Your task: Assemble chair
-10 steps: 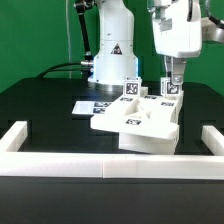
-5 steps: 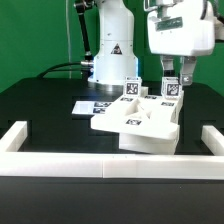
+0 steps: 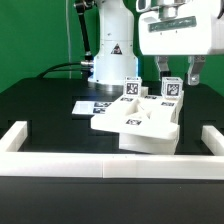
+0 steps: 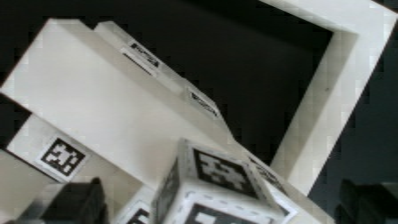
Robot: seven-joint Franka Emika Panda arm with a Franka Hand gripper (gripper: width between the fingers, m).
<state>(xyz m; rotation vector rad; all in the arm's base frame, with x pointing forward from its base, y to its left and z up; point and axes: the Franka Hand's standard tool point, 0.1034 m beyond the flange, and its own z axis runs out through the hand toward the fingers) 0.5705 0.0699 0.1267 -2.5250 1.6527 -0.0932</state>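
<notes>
— On the black worktop (image 3: 40,110), where does the chair (image 3: 135,125) sit?

— Toward the exterior view's right, close to the near white border wall (image 3: 110,165). It is a chunky white block of flat panels, with square legs standing up at its far side, each topped or faced with a black-and-white tag.

— And the claw (image 3: 178,71)?

— It hangs above the chair's far right corner, clear of the parts. Its two dark fingers (image 3: 193,72) stand apart with open green background between them, one to each side of the tagged leg (image 3: 171,89) below. They grip nothing.

— What lies behind the chair?

— The marker board (image 3: 92,106), flat on the worktop, just left of the upright legs. Farther back stands the white robot base (image 3: 110,55) with its triangle mark.

— Does the wrist view add anything?

— A long white panel (image 4: 125,95) with tags along its edge, a tagged leg top (image 4: 222,185) close to the lens, and a stretch of border wall (image 4: 347,90) beyond. The fingers themselves show as dark blurs in the bottom corners there.
</notes>
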